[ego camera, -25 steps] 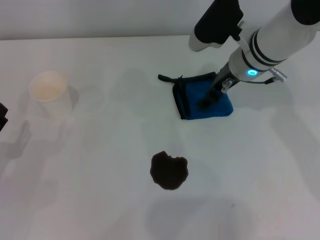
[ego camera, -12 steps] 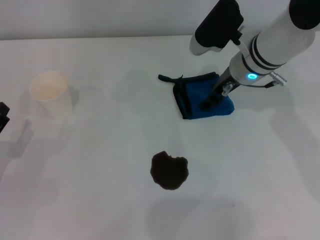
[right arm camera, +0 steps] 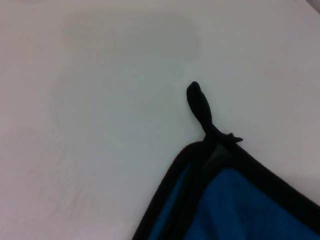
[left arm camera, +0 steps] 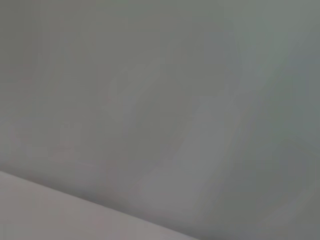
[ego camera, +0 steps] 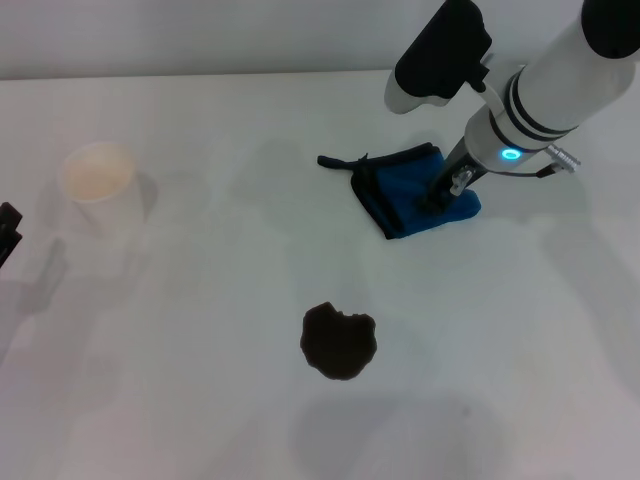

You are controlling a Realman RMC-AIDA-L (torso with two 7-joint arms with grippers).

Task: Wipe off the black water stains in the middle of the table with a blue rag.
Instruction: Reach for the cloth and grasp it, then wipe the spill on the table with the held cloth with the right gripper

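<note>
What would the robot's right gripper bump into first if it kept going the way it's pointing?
The right gripper points down at the blue rag and is already on it, so it would only press the rag into the table.

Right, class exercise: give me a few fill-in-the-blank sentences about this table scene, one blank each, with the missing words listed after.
1. The right gripper is down on the ____ rag.
2. The black water stains lie on the table, nearer the robot than the rag, and the rag is ____ touching them.
3. The paper cup stands on the robot's ____ side.
4. A black ____ sticks out from one corner of the rag.

Missing words: blue; not; left; loop
</note>
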